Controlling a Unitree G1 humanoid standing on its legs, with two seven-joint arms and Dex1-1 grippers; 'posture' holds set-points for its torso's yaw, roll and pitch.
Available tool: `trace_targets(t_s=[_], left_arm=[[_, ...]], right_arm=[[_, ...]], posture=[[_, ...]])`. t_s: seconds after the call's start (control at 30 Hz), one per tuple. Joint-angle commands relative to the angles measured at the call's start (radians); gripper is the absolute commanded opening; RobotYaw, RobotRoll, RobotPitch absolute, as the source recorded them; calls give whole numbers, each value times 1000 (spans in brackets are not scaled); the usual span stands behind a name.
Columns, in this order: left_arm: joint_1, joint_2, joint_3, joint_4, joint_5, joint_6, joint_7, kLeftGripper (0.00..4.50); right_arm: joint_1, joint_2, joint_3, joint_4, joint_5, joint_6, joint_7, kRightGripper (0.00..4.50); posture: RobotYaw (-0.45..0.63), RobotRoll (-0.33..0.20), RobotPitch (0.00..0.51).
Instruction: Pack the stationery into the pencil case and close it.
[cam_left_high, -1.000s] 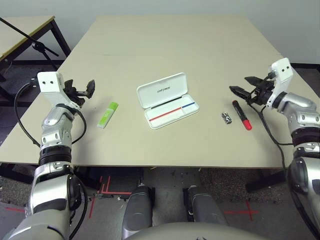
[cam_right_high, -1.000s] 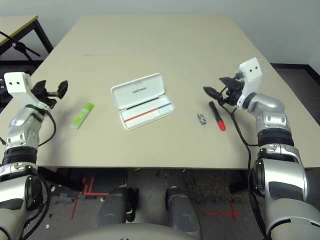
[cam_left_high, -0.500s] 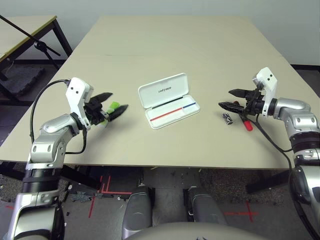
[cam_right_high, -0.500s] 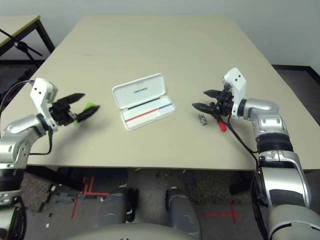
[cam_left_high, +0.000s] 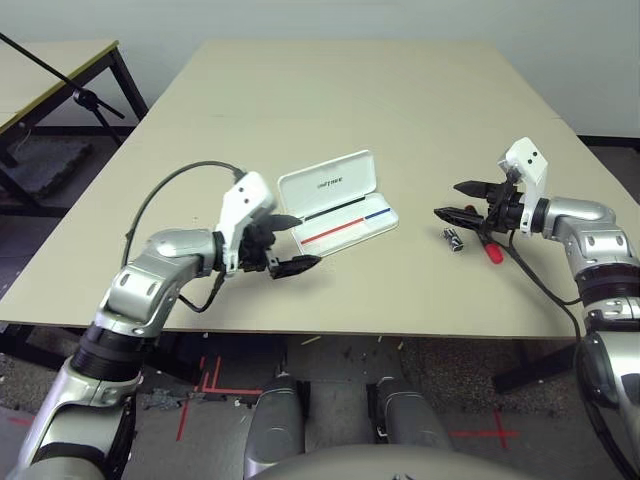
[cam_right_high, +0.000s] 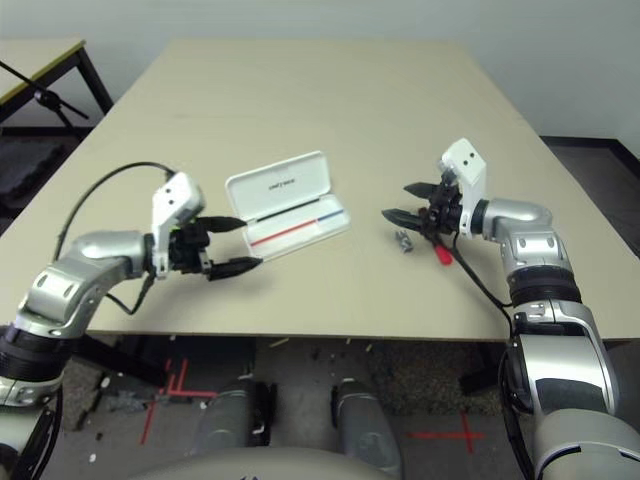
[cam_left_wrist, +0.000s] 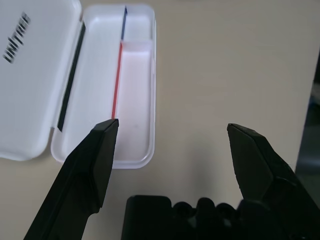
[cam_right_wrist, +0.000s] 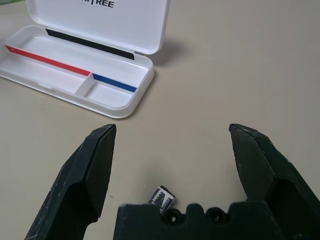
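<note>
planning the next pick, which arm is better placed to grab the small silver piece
Right. The open right gripper hovers next to the silver piece and the red marker. The left gripper, also open, is on the left side of the open case.

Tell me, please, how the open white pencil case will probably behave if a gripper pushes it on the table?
The pencil case looks like thin hard plastic, so it is probably light and stiff. It lies flat on the smooth table, so it would likely slide, not tip. Its lid lies open on a hinge, so a push there may fold it.
</note>
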Motion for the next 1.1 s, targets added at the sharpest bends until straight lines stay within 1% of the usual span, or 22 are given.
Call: trace_targets(t_s=[0.03,0.2,0.37,0.57,0.97,1.03,1.07,1.1], left_arm=[[-39,-14,-64,38,58,9,-6,4389],[-87,-40,-120,92,118,12,-4,4389],[-120,-70,-143,98,129,52,-14,4389],[-133,-73,-176,116,154,84,-28,4389],[-149,-92,-193,164,183,117,-43,4389],[-151,-102,-186,175,186,127,-36,4007],[-152,-109,-180,184,186,132,-29,3750],[-153,-115,-177,190,186,136,-27,3394]], right_arm=[[12,1,12,6,-12,-14,-7,4500],[18,6,11,-2,-15,-14,-15,4500],[21,11,16,0,-24,-21,-29,4500],[25,17,21,-5,-28,-23,-37,4500],[20,17,26,1,-29,-34,-59,4500],[18,18,26,5,-30,-37,-62,4500],[17,18,26,6,-31,-41,-65,4500],[17,18,25,6,-30,-44,-68,4500]], posture=[[4,0,28],[-2,0,29],[-4,0,32],[-11,0,42],[-17,0,37],[-19,0,35],[-20,0,35],[-20,0,35]])
